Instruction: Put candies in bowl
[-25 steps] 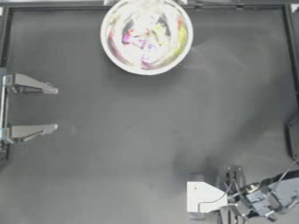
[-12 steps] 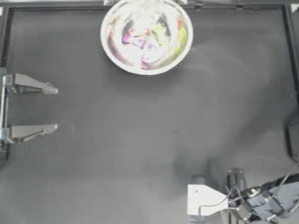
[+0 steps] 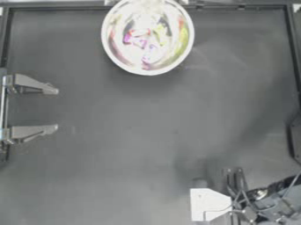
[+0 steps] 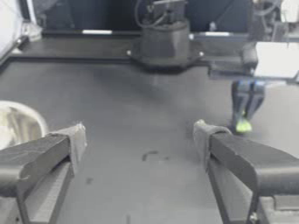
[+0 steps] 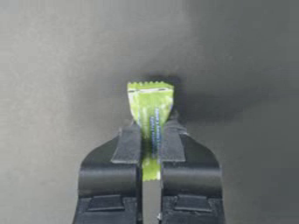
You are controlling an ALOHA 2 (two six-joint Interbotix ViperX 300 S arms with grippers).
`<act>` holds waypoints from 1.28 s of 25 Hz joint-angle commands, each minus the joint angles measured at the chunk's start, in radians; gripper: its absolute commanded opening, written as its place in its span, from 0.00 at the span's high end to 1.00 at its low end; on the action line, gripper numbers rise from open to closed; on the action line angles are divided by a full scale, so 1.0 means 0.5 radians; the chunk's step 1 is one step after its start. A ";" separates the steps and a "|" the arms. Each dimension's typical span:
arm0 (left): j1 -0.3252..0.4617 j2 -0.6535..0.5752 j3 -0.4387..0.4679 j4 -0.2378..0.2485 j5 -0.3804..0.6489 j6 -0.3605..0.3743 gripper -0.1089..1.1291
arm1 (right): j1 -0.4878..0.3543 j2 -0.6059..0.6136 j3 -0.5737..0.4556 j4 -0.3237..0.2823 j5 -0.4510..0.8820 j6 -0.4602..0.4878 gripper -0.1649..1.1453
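The shiny bowl [image 3: 147,37] sits at the table's far edge, near the middle. Several candies [image 3: 141,44] lie inside it among coloured reflections. At the near right corner my right gripper [image 3: 234,176] points down at the table. The right wrist view shows it [image 5: 151,142] shut on a yellow-green candy [image 5: 151,107], whose flat, crimped end sticks out past the fingertips. The left wrist view shows that candy [image 4: 242,127] low at the table surface. My left gripper [image 3: 56,109] rests open at the left edge, with nothing in it.
The right arm's white wrist block [image 3: 206,204] and cables sit at the near right corner. A dark frame rail [image 3: 147,5] runs along the far edge behind the bowl. The bowl's rim [image 4: 17,124] shows beside my left jaws.
The right gripper has shifted only very slightly at the near right corner. The left arm and the bowl have not moved.
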 commanded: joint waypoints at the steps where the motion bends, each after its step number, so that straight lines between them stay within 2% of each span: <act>1: 0.003 0.018 -0.025 0.000 -0.012 -0.003 0.08 | -0.117 -0.196 0.018 -0.169 -0.040 0.018 0.71; 7: 0.003 0.018 -0.025 0.000 -0.015 0.000 0.08 | -0.414 -0.457 0.080 -0.497 -0.184 -0.006 0.71; 15: 0.003 0.018 -0.025 0.000 -0.012 0.006 0.08 | -0.868 -0.601 0.135 -0.730 -0.454 -0.117 0.72; 18: 0.003 0.018 -0.025 -0.003 -0.015 0.006 0.08 | -1.071 -0.598 0.110 -0.758 -0.515 -0.264 0.72; 23: 0.003 0.025 -0.018 0.000 -0.012 0.000 0.08 | -1.420 -0.586 0.028 -0.730 -0.724 -0.482 0.75; 28: 0.003 0.028 -0.018 -0.003 -0.012 -0.003 0.08 | -1.687 -0.491 -0.074 -0.755 -0.966 -0.518 0.77; 32: 0.003 0.028 -0.012 0.000 -0.012 -0.003 0.08 | -1.807 -0.344 -0.184 -0.822 -1.046 -0.518 0.77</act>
